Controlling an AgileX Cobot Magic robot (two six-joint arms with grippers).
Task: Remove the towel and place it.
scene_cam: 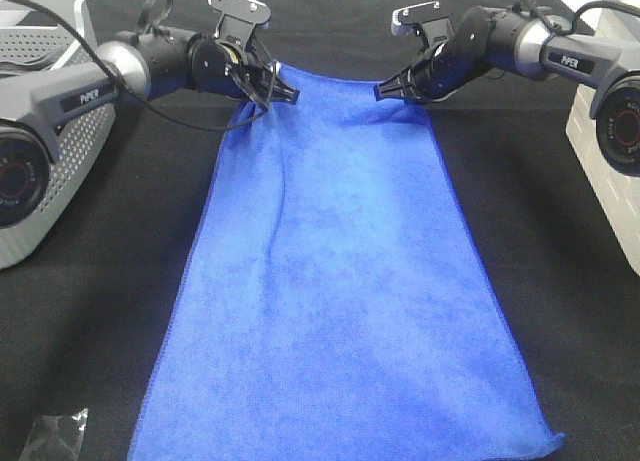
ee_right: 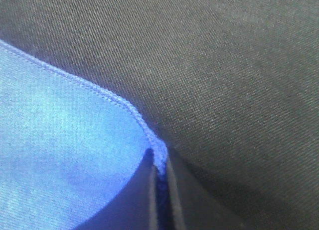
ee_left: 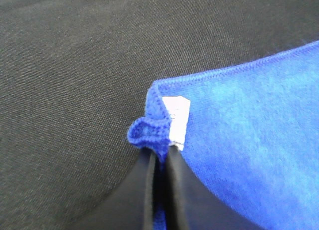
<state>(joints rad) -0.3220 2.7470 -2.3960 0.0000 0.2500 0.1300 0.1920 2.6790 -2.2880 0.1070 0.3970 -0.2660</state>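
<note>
The royal-blue towel lies spread lengthwise on the black table cloth, its near end at the front edge of the exterior view. My left gripper is shut on the towel's far left corner; the left wrist view shows the pinched hem and the small white tag just above the fingers. My right gripper is shut on the far right corner; the right wrist view shows the stitched hem caught between the fingers. Both far corners are held slightly above the cloth.
A grey perforated basket stands at the left edge behind the left arm. A white basket stands at the right edge. A small crumpled clear wrapper lies at the front left. Black cloth covers the table.
</note>
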